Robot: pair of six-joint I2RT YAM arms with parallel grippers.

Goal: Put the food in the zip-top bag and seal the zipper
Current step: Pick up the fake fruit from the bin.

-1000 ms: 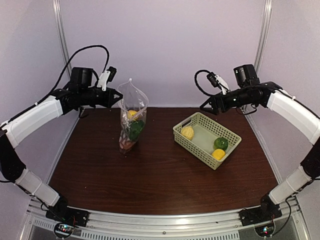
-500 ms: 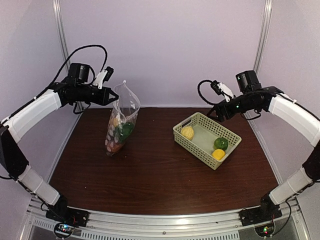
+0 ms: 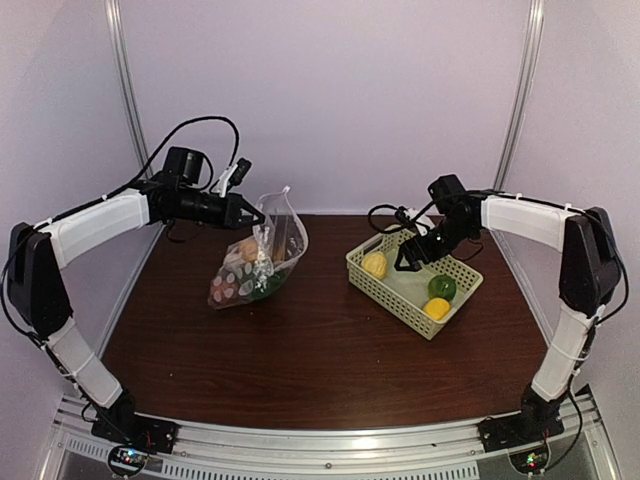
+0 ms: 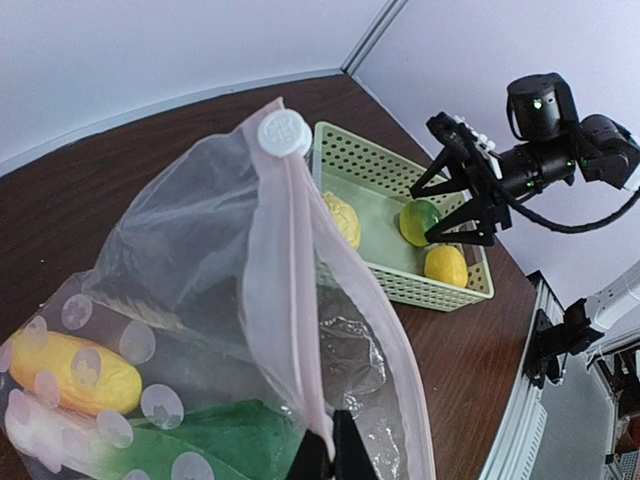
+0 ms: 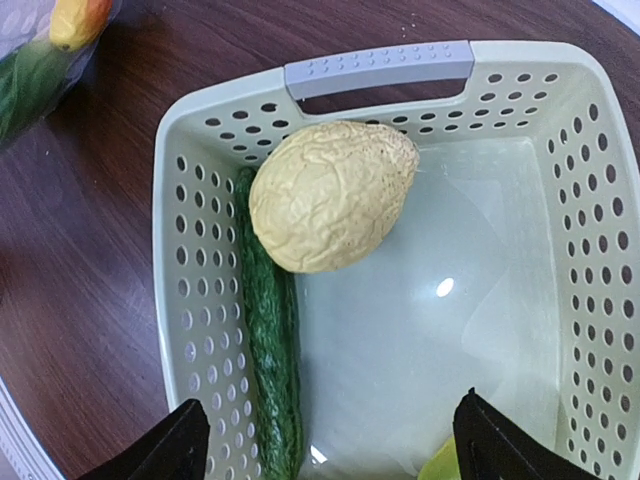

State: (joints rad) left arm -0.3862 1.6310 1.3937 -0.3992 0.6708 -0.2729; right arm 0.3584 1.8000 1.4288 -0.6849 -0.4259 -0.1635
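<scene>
one basket (image 3: 390, 298) holds four food pieces (image 5: 330, 195), one zip-top bag (image 3: 280, 235) nearby.

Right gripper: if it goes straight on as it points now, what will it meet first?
Probably the bare floor of the basket, beside the dark green vegetable; depth is unclear.

L gripper (image 4: 330, 447) fingers pinch the zipper (image 4: 290, 300); zip-top bag (image 4: 190, 250) hangs ahead of & below them w/ food (image 4: 85, 372) inside, lower end on table (image 3: 330, 350). R gripper (image 3: 405, 258) fingers spread above basket (image 5: 380, 68). Bumpy fruit (image 5: 330, 195) sits ahead of them by the handle, long veg (image 5: 270, 350) along the wall just inside one finger, 2nd fruit (image 5: 440, 468) by the other.
</scene>
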